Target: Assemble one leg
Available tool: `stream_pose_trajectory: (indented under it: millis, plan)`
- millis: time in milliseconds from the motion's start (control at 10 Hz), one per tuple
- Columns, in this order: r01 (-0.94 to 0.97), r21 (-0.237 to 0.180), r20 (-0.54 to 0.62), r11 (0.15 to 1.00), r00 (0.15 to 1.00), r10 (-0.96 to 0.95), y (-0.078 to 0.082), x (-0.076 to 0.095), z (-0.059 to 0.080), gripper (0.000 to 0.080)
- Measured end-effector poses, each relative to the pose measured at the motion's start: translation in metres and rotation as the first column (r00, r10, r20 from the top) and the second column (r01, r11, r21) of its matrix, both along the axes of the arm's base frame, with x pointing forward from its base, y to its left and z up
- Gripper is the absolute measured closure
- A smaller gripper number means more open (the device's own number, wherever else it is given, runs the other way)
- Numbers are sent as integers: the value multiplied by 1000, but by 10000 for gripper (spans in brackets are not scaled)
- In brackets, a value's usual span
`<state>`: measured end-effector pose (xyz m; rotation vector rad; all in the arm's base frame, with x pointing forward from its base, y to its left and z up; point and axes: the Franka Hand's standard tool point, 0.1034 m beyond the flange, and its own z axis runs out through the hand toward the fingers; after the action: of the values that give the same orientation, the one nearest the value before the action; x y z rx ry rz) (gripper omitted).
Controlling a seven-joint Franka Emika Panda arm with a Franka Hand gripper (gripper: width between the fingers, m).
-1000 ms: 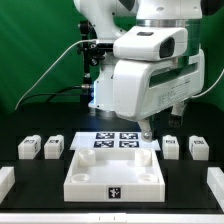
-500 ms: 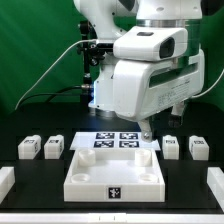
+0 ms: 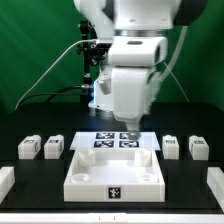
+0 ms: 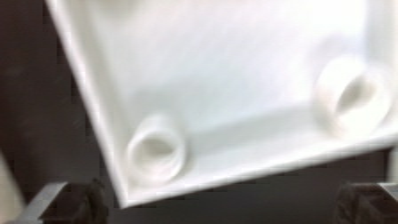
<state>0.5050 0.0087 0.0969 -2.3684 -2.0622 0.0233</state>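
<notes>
Two-finger gripper (image 3: 130, 129) hovers over the large white square tray-like panel (image 3: 113, 172) (its round sockets (image 4: 157, 150) fill the wrist view), jaws wide apart and empty, presumably readied for a pick. The small white blocky plastic leg (image 3: 171, 146), one of four, rests on the black table (image 3: 35, 182) beside the panel.

ARM AND HAND: EXTERNAL APPEARANCE

The arm (image 3: 135, 25) is clad in smooth, rounded white shells, shaded grey at the joints. Directly above the hand sits a large boxy white housing (image 3: 133, 88). The gripper (image 3: 130, 129) ends in two short dark fingers (image 4: 63, 200) — blurred in the wrist view. A thin black cable (image 3: 52, 63) runs well behind the hand.
</notes>
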Motion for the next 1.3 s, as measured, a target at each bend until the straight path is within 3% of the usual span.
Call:
stream_pose_trajectory:
  millis: [200, 500, 600, 800, 1000, 1200, 1300]
  plan:
    - [-221, -2, -2, 975, 975, 221, -10, -1, -2, 150]
    - [-192, -2, -5, 981, 981, 192, -11, -2, -4, 150]
    - [-183, 2, -1, 983, 983, 183, -14, -15, -18, 150]
    - [-165, 18, -11, 986, 986, 166, -19, -71, -60, 150]
    - [-149, 32, -19, 988, 989, 150, -21, -86, -87, 150]
    - [-145, 33, -16, 989, 989, 146, -22, -86, -89, 150]
    - [-145, 33, -17, 989, 989, 146, -22, -86, -90, 238]
